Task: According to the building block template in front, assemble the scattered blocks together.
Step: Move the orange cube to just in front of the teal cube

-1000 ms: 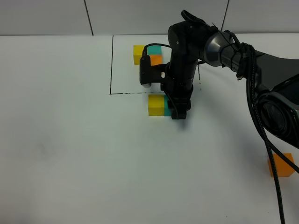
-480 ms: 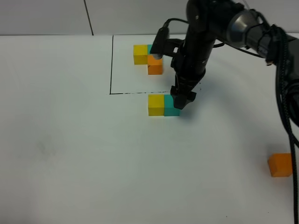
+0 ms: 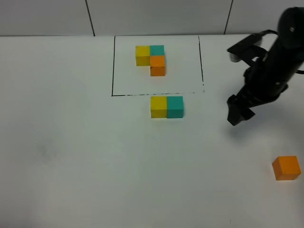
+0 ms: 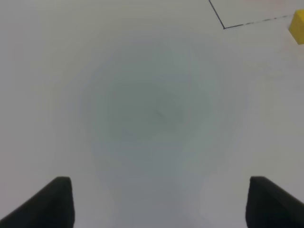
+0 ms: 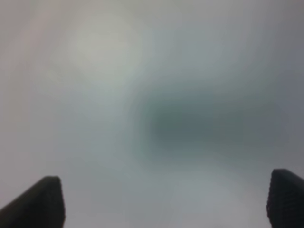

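Note:
The template [image 3: 151, 59], a yellow, teal and orange L, sits inside the black-outlined square at the back. Just in front of the square's front line a loose yellow cube [image 3: 158, 107] and a loose teal cube [image 3: 175, 107] stand side by side, touching. The loose orange cube [image 3: 286, 167] lies alone at the front right. My right gripper [image 3: 236, 115] hangs open and empty over bare table, right of the teal cube; its wrist view [image 5: 166, 202] shows only blurred table. My left gripper [image 4: 159, 202] is open and empty; the yellow cube's corner [image 4: 298, 26] shows at its view's edge.
The black outline of the square [image 3: 113, 66] marks the table's back middle. A tiled wall [image 3: 156, 16] rises behind the white table. The left arm is out of the exterior view.
My right gripper has let go of the teal cube beside the yellow one, risen and swung away to the right. The two cubes stay put.

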You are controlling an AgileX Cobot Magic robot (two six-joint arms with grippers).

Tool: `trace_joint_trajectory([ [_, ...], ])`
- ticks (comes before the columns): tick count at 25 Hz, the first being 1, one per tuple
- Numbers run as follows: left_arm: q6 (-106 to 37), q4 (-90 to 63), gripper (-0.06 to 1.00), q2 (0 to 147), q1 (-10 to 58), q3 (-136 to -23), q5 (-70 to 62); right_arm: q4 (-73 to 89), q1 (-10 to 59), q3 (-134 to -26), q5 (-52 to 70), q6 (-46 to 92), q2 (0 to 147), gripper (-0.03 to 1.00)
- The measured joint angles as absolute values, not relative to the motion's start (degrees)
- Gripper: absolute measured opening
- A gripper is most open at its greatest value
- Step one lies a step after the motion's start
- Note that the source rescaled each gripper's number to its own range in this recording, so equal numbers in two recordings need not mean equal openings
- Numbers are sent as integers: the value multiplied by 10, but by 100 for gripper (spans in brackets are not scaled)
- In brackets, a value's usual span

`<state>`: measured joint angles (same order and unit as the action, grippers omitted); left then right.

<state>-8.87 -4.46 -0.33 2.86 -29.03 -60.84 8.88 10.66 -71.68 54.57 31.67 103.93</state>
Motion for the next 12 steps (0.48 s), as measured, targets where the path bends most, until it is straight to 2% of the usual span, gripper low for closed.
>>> trace_joint_trajectory([
  [7, -89, -45, 67, -3, 29, -290, -608, 86, 39, -534, 475, 172, 845, 73],
  [12, -89, -45, 67, -3, 29, -290, -608, 76, 18, -420, 426, 95, 767, 73],
])
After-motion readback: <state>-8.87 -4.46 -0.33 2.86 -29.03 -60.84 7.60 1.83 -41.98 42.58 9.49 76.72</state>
